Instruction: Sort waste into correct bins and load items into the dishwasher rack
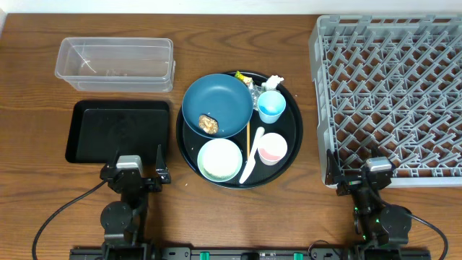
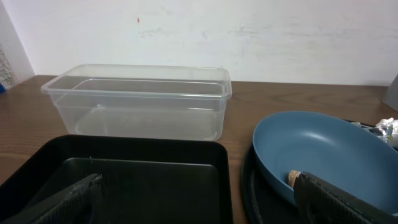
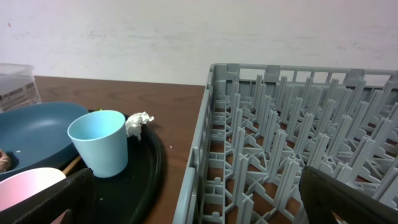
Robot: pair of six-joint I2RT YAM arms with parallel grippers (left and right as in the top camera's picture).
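Off at 2 o'clock from the left gripper point(image 1: 134, 162) sits the dark blue bowl point(image 1: 216, 106), farther from the right gripper point(image 1: 359, 172); both spread wide, empty.

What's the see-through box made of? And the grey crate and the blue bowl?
The see-through box looks like thin clear plastic: the table shows through its glossy walls. The grey crate looks like moulded matte plastic, pegs and lattice in one piece. The dark blue bowl is smooth with a dull sheen; plastic or ceramic, hard to tell.
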